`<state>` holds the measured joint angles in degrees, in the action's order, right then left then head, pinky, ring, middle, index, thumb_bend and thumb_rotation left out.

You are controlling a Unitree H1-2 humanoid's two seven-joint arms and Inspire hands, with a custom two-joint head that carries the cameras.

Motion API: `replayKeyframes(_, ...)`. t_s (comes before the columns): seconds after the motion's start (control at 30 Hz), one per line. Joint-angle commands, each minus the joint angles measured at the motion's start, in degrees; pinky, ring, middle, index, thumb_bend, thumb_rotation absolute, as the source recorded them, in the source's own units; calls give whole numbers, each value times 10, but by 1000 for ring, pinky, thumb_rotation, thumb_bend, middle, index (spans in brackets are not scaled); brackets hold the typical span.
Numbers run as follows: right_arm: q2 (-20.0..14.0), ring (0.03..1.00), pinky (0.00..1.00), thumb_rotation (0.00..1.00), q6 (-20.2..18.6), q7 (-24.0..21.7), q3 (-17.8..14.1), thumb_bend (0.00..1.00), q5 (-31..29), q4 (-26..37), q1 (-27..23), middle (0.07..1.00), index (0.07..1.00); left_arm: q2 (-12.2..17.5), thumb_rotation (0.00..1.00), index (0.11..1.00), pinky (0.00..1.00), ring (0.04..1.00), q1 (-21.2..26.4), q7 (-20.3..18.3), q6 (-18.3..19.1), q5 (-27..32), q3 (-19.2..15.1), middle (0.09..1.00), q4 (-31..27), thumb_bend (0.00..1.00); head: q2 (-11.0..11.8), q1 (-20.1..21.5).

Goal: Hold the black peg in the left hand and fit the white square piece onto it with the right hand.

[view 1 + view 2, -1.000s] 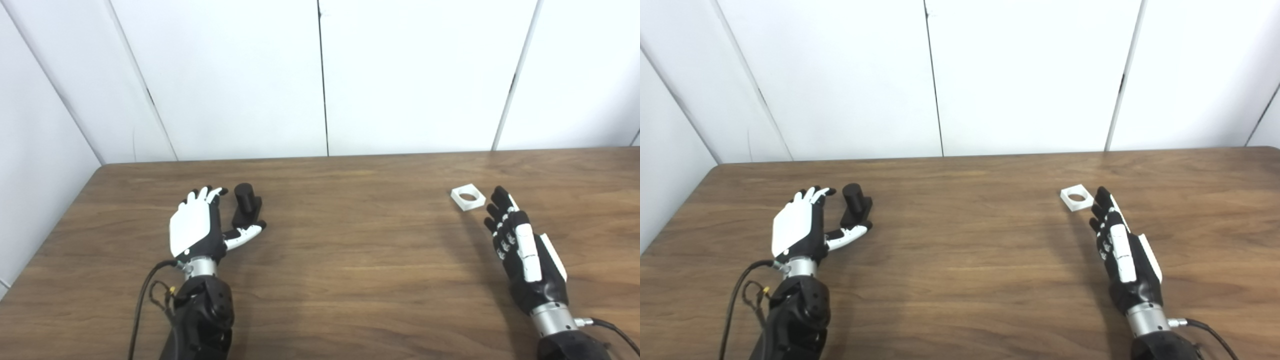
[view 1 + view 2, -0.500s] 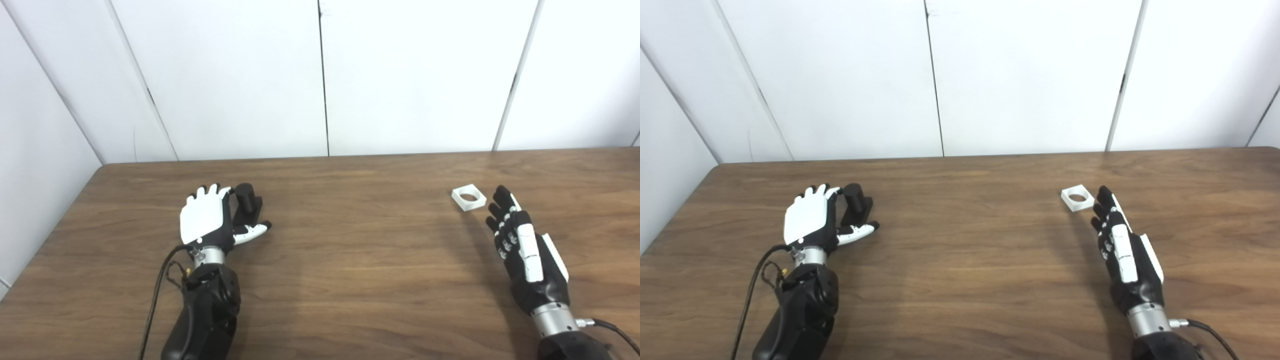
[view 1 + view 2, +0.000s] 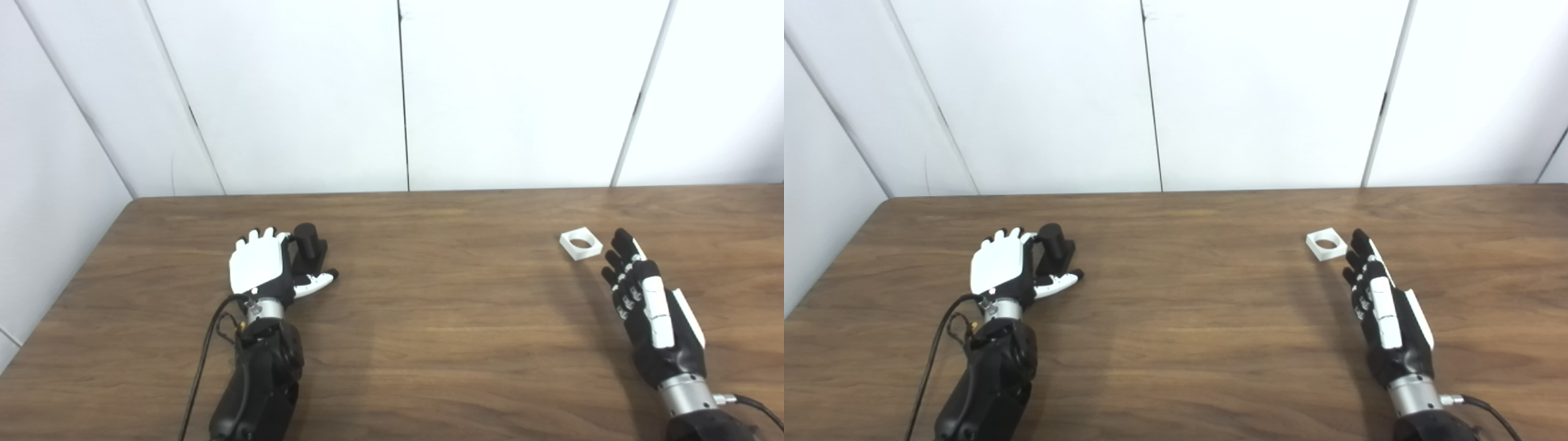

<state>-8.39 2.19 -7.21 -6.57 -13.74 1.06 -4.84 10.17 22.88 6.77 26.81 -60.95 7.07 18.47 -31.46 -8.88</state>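
Observation:
The black peg [image 3: 308, 246], a cylinder on a square base, stands upright on the wooden table [image 3: 429, 294] at the left. My left hand [image 3: 263, 269] is open, its back facing me, right beside the peg on its left, with the thumb stretched in front of the peg's base. The palm side is hidden. The white square piece [image 3: 580, 243] with a round hole lies flat at the right. My right hand [image 3: 646, 306] is open and empty, fingers straight, fingertips just right of the piece and not touching it.
White wall panels [image 3: 398, 92] stand behind the table's far edge. The table's left edge runs diagonally near my left arm [image 3: 260, 380]. A black cable [image 3: 205, 343] hangs by the left wrist.
My left hand has moved forward and right, closing up against the peg's left side. My right hand has barely moved. The camera has shifted slightly, sliding the whole scene right.

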Motion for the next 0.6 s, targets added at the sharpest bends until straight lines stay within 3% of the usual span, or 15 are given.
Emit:
replayKeyframes(0.0,-8,1000,1000,916,14,-12,-6,595,-8,-11,11,1000,966,8,552,813,1000,1000,30,18,1,0,-4,958,9,858,0,0)
replayKeyframes(0.33,-14,1000,1000,910,11,-14,-5,587,-15,-4,13,1000,977,8,527,772,1000,1000,35,38,1,19,3,956,26,850,-3,-3)
replayKeyframes(0.57,-21,1000,1000,887,13,-24,-6,597,-24,-4,13,1000,969,7,474,685,998,1000,36,53,0,29,9,952,31,823,-5,-7)
